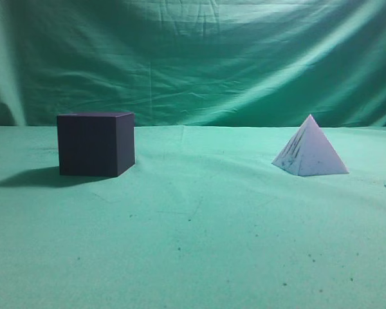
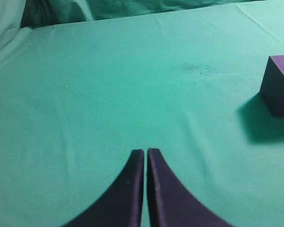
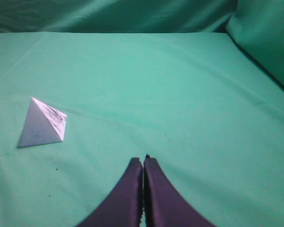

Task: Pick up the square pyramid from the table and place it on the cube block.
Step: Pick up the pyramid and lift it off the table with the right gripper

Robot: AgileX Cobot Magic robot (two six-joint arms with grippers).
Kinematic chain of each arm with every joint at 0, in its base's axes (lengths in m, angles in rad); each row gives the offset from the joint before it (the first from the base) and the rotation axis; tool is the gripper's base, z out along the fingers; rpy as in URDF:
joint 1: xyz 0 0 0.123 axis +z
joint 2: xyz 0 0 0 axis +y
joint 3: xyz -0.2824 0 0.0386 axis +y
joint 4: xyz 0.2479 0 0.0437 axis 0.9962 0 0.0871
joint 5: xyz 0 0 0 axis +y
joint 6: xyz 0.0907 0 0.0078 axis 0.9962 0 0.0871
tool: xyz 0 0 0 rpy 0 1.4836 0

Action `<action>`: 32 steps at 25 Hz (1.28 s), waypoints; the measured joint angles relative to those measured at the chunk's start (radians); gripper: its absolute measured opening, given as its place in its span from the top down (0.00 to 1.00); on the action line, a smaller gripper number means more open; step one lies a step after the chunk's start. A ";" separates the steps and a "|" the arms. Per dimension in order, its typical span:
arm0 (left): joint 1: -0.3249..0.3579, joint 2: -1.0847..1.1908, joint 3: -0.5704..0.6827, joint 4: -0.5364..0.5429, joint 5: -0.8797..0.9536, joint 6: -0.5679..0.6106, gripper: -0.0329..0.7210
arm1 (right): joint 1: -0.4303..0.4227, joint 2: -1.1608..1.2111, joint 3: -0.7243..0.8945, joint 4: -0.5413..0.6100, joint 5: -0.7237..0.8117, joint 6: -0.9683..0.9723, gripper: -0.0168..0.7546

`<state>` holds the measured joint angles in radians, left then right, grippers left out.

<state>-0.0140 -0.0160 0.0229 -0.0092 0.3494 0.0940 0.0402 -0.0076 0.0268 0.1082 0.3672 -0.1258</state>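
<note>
Table (image 1: 199, 257): flat surface under wrinkled green cloth with small dark specks; far edge meeting the backdrop in the exterior view, near edge outside every view.
Backdrop (image 1: 199, 58): creased green cloth hanging behind the table, running the full width of the exterior view.
Open room: broad bare stretch of cloth between cube and pyramid; more bare cloth in front of both, toward the exterior camera.
Cube block (image 1: 96, 144): dark navy-purple matte cube with sharp edges, flat on the cloth at the left of the exterior view, shadow falling to its left; nothing on its top face; cut off by the right edge of the left wrist view (image 2: 279, 85).
Square pyramid (image 1: 311, 149): small pale lavender-white four-sided pyramid, upright on its base at the right of the exterior view, dark scuff streaks on one face; well apart from the cube; at the left in the right wrist view (image 3: 41, 124).
Left gripper (image 2: 146, 152): two dark curved fingers pressed together tip to tip, nothing between them; above bare cloth, cube well off to its right.
Right gripper (image 3: 143, 160): two dark curved fingers closed against each other, nothing held; above bare cloth, pyramid ahead and to its left, not touching.
Containers: none in view.
</note>
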 joint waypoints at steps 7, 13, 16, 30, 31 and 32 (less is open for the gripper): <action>0.000 0.000 0.000 0.000 0.000 0.000 0.96 | 0.000 0.000 0.000 0.000 0.000 0.000 0.98; 0.000 0.000 0.000 0.000 0.000 0.000 0.96 | 0.000 0.000 0.000 0.000 0.000 0.000 0.98; 0.000 0.000 0.000 0.000 0.000 0.000 0.96 | 0.000 0.000 0.000 0.000 0.000 0.000 0.98; 0.000 0.000 0.000 0.000 0.000 0.000 0.96 | -0.002 -0.002 -0.072 0.289 -0.314 0.009 0.98; 0.000 0.000 0.000 0.000 0.000 0.000 0.96 | -0.002 0.005 -0.117 0.271 -0.259 -0.022 0.98; 0.000 0.000 0.000 0.000 0.000 0.000 0.96 | -0.002 0.023 -0.176 0.257 -0.205 -0.059 0.98</action>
<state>-0.0140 -0.0160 0.0229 -0.0092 0.3494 0.0940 0.0386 0.0159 -0.1497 0.3649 0.1618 -0.1846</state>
